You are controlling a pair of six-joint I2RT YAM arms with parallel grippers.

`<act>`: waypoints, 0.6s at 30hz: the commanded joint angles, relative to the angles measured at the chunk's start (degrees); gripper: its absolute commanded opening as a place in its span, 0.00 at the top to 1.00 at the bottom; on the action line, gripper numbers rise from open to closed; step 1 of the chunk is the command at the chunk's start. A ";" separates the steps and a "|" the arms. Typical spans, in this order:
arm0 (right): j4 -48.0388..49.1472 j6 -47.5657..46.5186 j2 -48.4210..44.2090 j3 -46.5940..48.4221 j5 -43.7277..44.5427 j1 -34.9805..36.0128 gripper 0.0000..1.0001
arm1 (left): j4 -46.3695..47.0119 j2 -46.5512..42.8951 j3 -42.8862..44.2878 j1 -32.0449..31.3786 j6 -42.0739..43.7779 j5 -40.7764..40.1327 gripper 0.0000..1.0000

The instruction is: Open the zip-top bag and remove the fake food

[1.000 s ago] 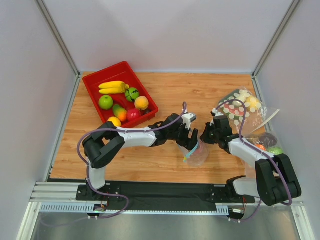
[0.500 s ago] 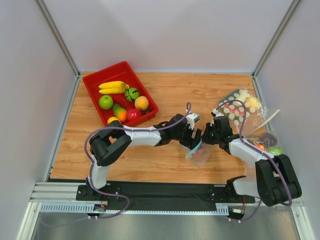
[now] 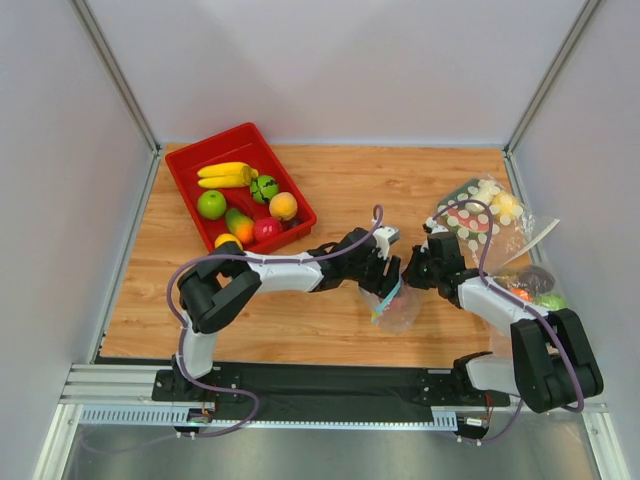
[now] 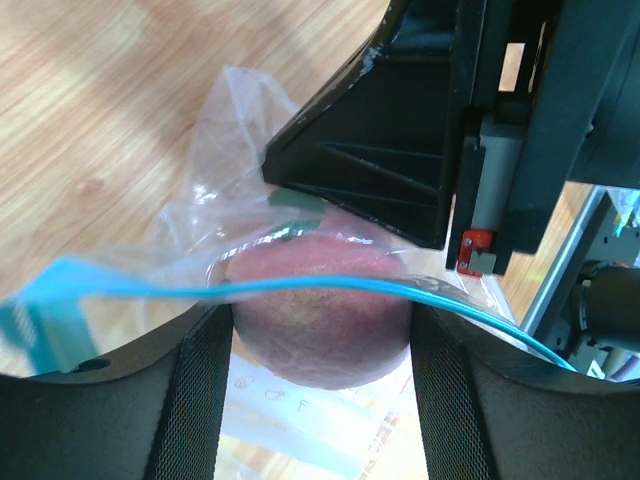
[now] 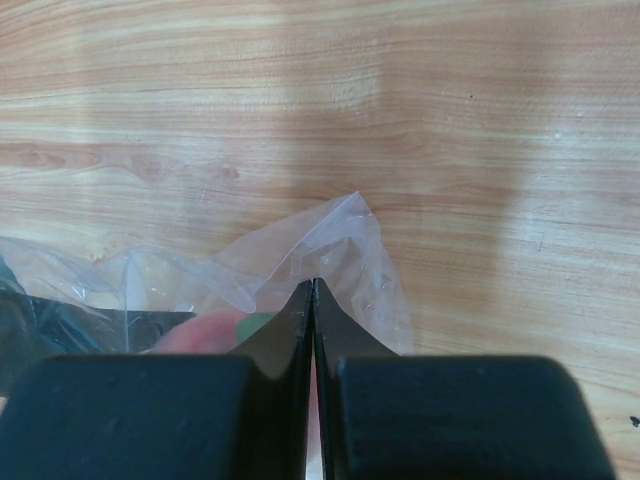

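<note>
Since the pink fruit (image 4: 320,335) already sits squarely between the fingers of the left pincer (image 4: 322,312), the coming move turns on which way is out, and that looks to be straight back along the pincer's own line, toward its wrist. Its fingers stand wide apart, one against each flank of the fruit, and appear to grip it, though how firmly cannot be told. Just ahead of the fingertips the right pincer (image 5: 314,290) comes in from the opposite side, nose to nose. Its fingers are pressed fully together on a peak of the bag (image 5: 335,240), holding that lip up off the surface (image 5: 450,120). The bag's blue strip (image 4: 150,288) runs crosswise to the left fingers, from one to the other, and lies over the near face of the fruit. So the fruit has to pass under or past that strip on the way back. The left arm is the one placed to pull, while the right only needs to hold the film. The other fruits are visible here.
</note>
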 commanded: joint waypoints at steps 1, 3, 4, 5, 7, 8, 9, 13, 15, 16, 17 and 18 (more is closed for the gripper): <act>0.29 0.56 -0.88 -0.74 0.39 0.16 1.00 | -2.24 -5.01 -0.46 -0.36 2.02 -1.89 0.63; 0.20 0.56 -0.88 -0.74 0.56 0.16 1.00 | -3.73 -5.89 -0.72 -0.36 2.55 -1.63 0.62; 0.20 0.47 -0.79 -0.74 0.74 0.16 1.00 | -4.26 -6.77 -1.16 -0.36 2.98 -1.62 0.62; 0.20 0.56 -0.79 -0.74 0.83 0.16 1.00 | -4.79 -7.12 -1.42 -0.36 3.34 -1.62 0.62; 0.29 0.56 -0.53 -0.74 1.09 0.16 1.00 | -6.20 -8.52 -2.48 -0.27 3.78 -2.15 0.62; 0.29 0.65 -0.44 -0.65 1.09 0.16 1.00 | -6.99 -8.88 -2.74 -0.27 4.39 -2.33 0.62; 0.29 0.65 -0.18 -0.65 1.18 0.16 1.00 | -7.26 -9.32 -3.27 -0.27 4.66 -2.68 0.62; 0.11 0.65 0.09 -0.39 1.36 0.16 1.00 | -8.75 -11.51 -4.59 -0.27 5.53 -3.29 0.62; 0.11 0.65 0.09 -0.47 1.36 0.07 1.00 | -8.75 -12.31 -5.55 -0.18 5.89 -3.91 0.62; 0.11 0.56 0.09 -0.47 1.36 0.16 1.00 | -10.14 -13.44 -5.82 -0.09 6.24 -4.26 0.61; 0.11 0.65 0.09 -0.47 1.36 0.16 1.00 | -10.68 -13.98 -6.08 -0.01 6.50 -4.61 0.61; 0.11 0.65 0.09 -0.47 1.44 0.16 1.00 | -11.64 -14.50 -6.61 0.26 7.03 -5.48 0.61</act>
